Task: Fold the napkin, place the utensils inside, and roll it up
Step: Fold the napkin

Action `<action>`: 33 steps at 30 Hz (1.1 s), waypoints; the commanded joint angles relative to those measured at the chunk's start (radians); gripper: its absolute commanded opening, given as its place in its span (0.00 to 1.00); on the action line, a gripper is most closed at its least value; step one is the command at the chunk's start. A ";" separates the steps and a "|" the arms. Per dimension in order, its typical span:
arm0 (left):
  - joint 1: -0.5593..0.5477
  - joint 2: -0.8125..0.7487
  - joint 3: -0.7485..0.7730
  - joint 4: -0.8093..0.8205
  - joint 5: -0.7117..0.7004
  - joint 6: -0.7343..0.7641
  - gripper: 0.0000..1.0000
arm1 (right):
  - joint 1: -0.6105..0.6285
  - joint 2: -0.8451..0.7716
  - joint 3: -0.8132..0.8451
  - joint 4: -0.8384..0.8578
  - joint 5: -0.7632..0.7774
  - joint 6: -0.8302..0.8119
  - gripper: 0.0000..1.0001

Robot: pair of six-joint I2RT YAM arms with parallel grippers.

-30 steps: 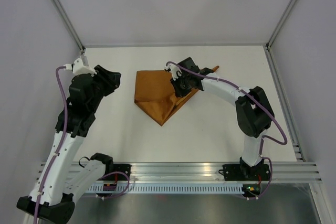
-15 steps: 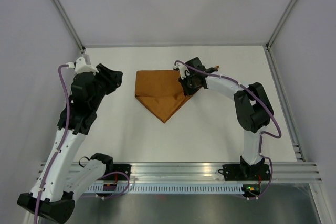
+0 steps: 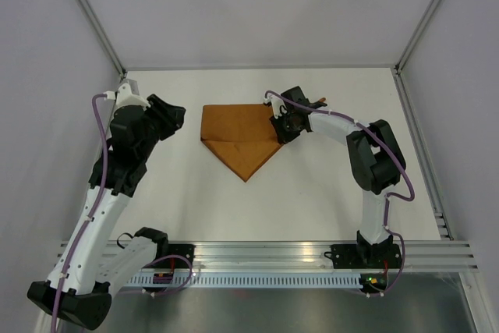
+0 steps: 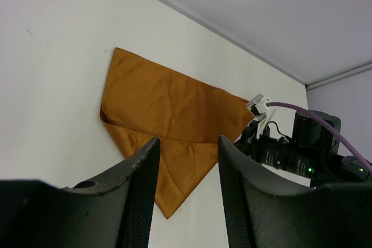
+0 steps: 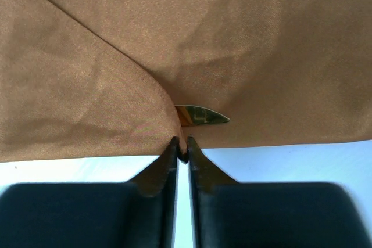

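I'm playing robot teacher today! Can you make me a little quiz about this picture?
1. True or false: the left gripper holds the napkin.
2. The napkin is: A) folded and lying flat B) rolled up C) hanging in the air.
3. Fill in: the right gripper pinches the napkin's ____.
Key: 1 false; 2 A; 3 edge.

Your napkin (image 3: 238, 134) lies flat, a rust-orange cloth folded over, with a straight far edge and one point aimed at the arm bases. A fold edge runs down between the right fingertips (image 5: 165, 164). The cloth lies well ahead of the left fingers (image 4: 136, 190). The utensils (image 3: 319, 102) show only as a thin dark tip behind the right fingers.
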State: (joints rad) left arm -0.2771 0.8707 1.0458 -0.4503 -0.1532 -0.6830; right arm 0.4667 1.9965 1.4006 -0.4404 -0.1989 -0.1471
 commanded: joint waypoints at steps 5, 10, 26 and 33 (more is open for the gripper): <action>-0.002 0.008 -0.007 0.048 0.026 0.023 0.50 | -0.011 -0.025 0.004 0.012 -0.019 -0.003 0.42; -0.002 0.007 -0.016 0.053 0.029 0.023 0.50 | -0.036 -0.061 0.063 -0.029 -0.045 0.032 0.58; -0.002 0.027 -0.032 0.084 0.047 0.016 0.50 | -0.525 0.205 0.233 0.101 -0.346 0.549 0.69; -0.002 0.027 -0.035 0.084 0.043 0.019 0.50 | -0.573 0.301 0.233 0.227 -0.390 0.773 0.73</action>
State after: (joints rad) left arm -0.2771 0.8963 1.0126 -0.4057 -0.1276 -0.6830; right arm -0.1085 2.2501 1.6299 -0.2718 -0.5522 0.4706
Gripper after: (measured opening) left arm 0.500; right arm 0.722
